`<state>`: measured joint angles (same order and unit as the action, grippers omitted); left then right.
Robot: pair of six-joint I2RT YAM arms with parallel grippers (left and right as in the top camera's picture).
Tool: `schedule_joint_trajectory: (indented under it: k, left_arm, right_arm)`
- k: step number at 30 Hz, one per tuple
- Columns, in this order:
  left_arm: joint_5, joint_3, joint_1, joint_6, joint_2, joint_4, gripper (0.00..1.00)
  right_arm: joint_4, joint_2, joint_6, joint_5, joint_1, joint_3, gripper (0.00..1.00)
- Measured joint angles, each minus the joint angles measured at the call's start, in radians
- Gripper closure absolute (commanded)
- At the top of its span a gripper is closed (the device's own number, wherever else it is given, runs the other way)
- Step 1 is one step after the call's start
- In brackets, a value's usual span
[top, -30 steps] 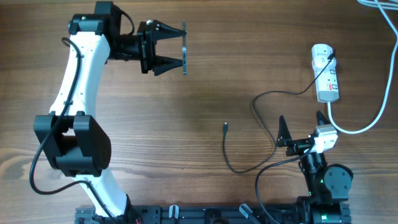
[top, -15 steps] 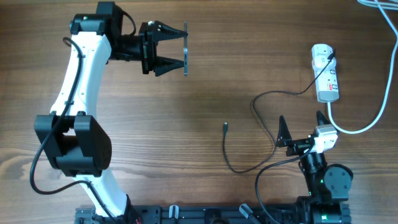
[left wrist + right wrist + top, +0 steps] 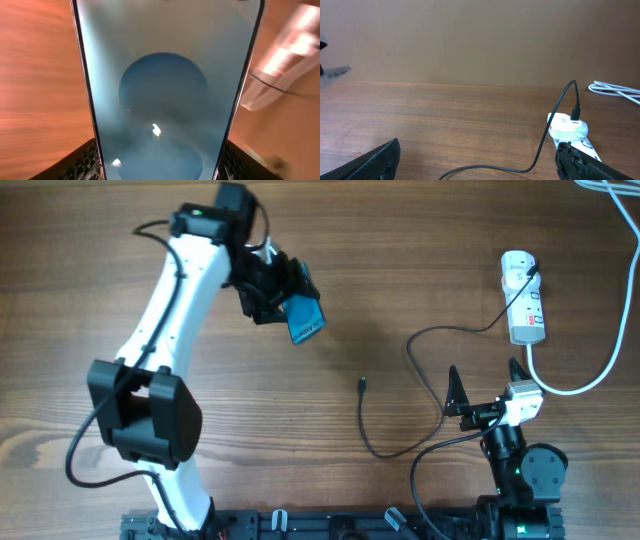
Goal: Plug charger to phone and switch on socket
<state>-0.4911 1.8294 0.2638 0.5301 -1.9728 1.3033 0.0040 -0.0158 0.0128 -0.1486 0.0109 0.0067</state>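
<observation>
My left gripper (image 3: 292,305) is shut on the phone (image 3: 306,320) and holds it above the table's middle left, cyan screen showing, tilted. In the left wrist view the phone (image 3: 165,90) fills the frame between my fingers (image 3: 82,162). The charger's black cable (image 3: 372,442) loops on the table; its connector tip (image 3: 362,383) lies free, right of and below the phone. The cable runs up to the socket (image 3: 523,305) at the far right. My right gripper (image 3: 484,372) is open and empty, below the socket. In the right wrist view the gripper (image 3: 477,167) faces the cable (image 3: 540,150) and the socket (image 3: 567,127).
A thick white lead (image 3: 590,380) curves from the socket to the table's right edge and top right corner; it also shows in the right wrist view (image 3: 615,90). A blurred pale shape (image 3: 285,55) lies right of the phone in the left wrist view.
My left arm has swung right and toward the middle with the phone. The phone was edge-on to the overhead camera; now its cyan screen shows. The right arm and cable have not moved.
</observation>
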Motion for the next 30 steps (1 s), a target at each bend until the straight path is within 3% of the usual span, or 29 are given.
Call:
schedule_joint_trajectory:
  k: [5, 9, 20, 30]
  left_arm:
    - [0.3, 0.0, 0.115, 0.0, -0.003, -0.018, 0.34]
    - [0.399, 0.0, 0.172, 0.0, -0.035, -0.027, 0.34]
    - [0.463, -0.126, 0.183, -0.001, -0.086, -0.108, 0.35]
    - [0.463, -0.142, 0.183, -0.013, -0.091, -0.092, 0.36]
  right_arm:
    - [0.0, 0.0, 0.0, 0.0, 0.0, 0.0, 0.0]
    - [0.0, 0.0, 0.0, 0.0, 0.0, 0.0, 0.0]
    - [0.0, 0.0, 0.0, 0.0, 0.0, 0.0, 0.0]
    - [0.0, 0.0, 0.0, 0.0, 0.0, 0.0, 0.0]
